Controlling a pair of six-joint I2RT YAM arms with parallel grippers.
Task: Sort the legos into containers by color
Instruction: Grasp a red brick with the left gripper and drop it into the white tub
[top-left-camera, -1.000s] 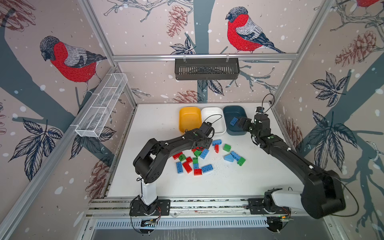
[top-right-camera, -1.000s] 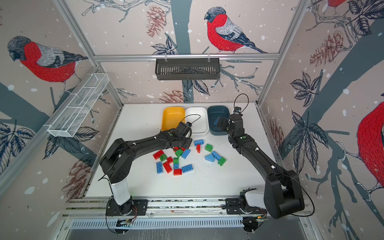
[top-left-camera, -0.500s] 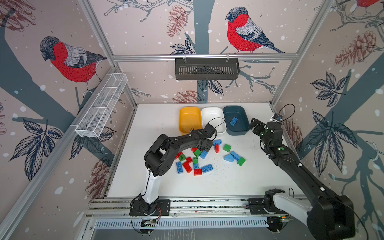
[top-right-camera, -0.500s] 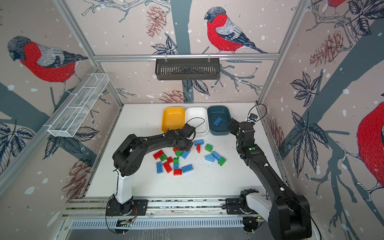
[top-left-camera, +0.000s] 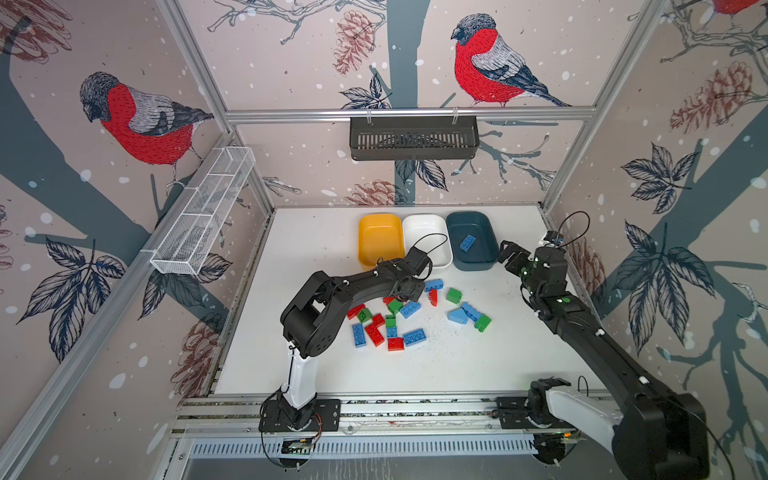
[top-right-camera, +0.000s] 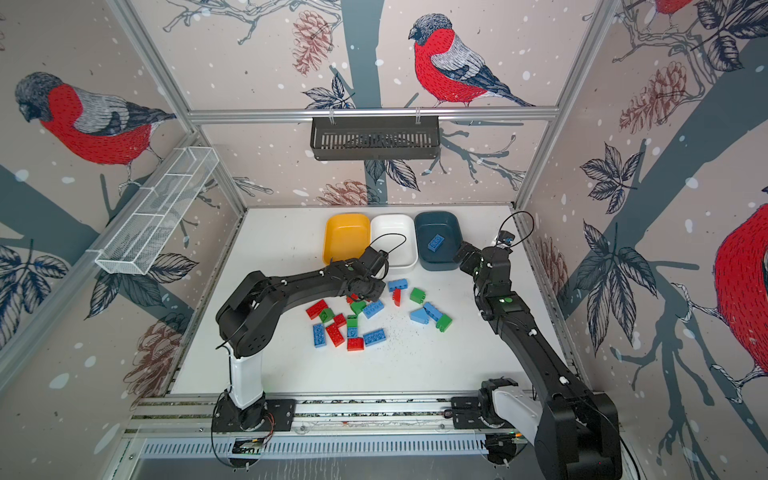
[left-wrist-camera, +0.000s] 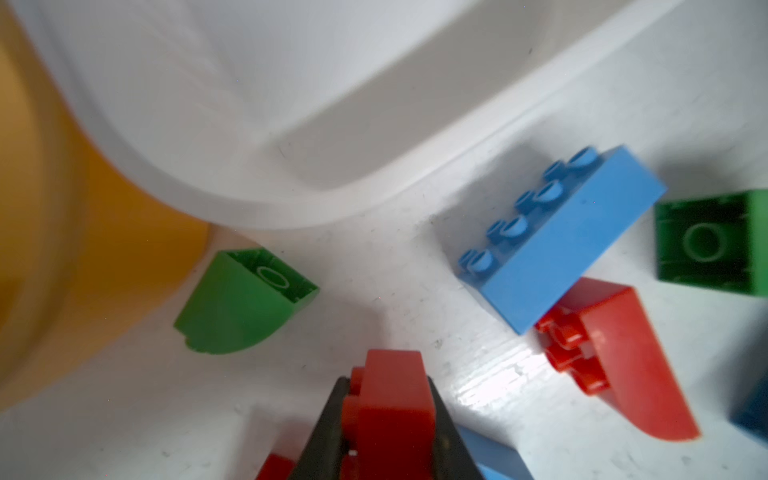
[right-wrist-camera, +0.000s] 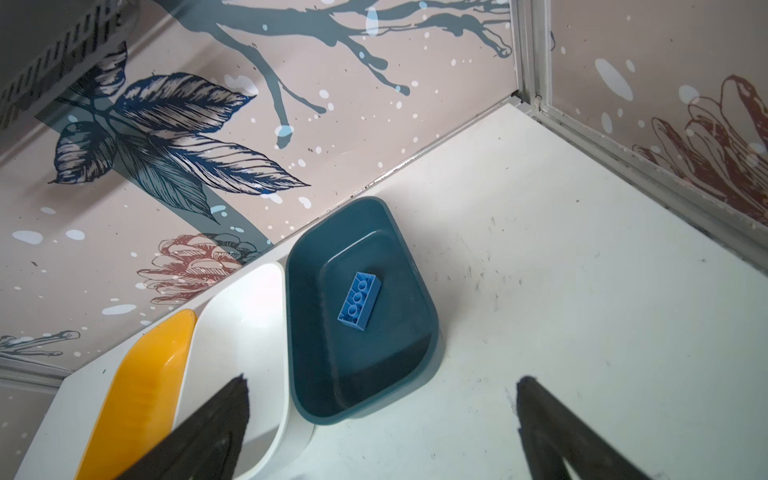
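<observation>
Top views, tubs: the yellow tub (top-left-camera: 378, 243), the white tub (top-left-camera: 424, 232) and the teal tub (top-left-camera: 478, 254) stand close side by side at the back of the desk (top-left-camera: 457, 365).
Top views, loose legos (top-left-camera: 390, 326): red, blue and green pieces lie scattered on the desk in front of the tubs.
Top views, left arm (top-left-camera: 345, 286): it reaches to the far edge of the pile, near the white tub.
Top views, right arm (top-right-camera: 503, 303): the right jaws hang apart and empty, just beside the near right corner of the teal tub.
Left wrist, left jaws: clamped from both sides on a red brick (left-wrist-camera: 390, 399); I cannot tell if it is lifted.
Left wrist, neighbours: a green sloped brick (left-wrist-camera: 241, 303) lies just beside the yellow tub; a light blue brick (left-wrist-camera: 561, 237) leans on a red curved brick (left-wrist-camera: 615, 365); a green square brick (left-wrist-camera: 710, 241) shows its hollow side.
Right wrist, right jaws: wide apart, nothing between them.
Right wrist, teal tub: one blue oblong brick (right-wrist-camera: 359, 301) lies flat inside, hollow side up.
</observation>
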